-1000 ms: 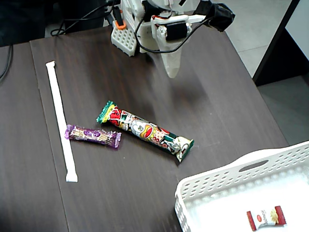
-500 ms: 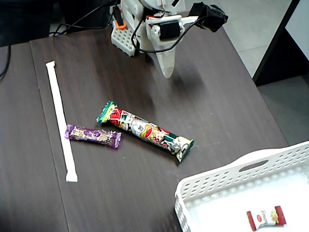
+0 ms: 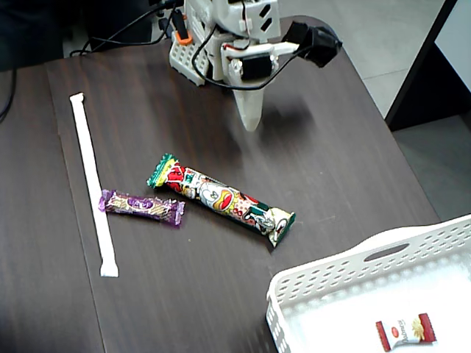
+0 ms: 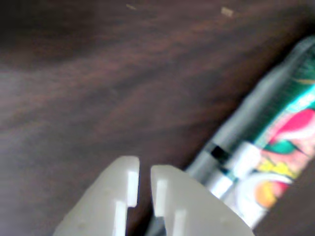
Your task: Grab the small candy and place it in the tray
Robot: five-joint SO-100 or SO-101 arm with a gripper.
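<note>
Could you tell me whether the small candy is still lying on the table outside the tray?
No, the small candy lies inside the white tray, in the fixed view.

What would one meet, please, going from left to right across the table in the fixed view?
White paper-wrapped straw → purple wrapped candy bar → long cartoon-printed bar → white perforated tray → small red-and-white candy, lying inside the tray.

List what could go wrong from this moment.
The small candy already lies in the tray, so any further grab may take the wrong sweet. The gripper, jaws nearly closed and empty, hangs near the cartoon-printed bar, which fills the wrist view's right side; descending could nudge or pinch it. The purple candy bar beside it could also be mistaken for the target.
</note>
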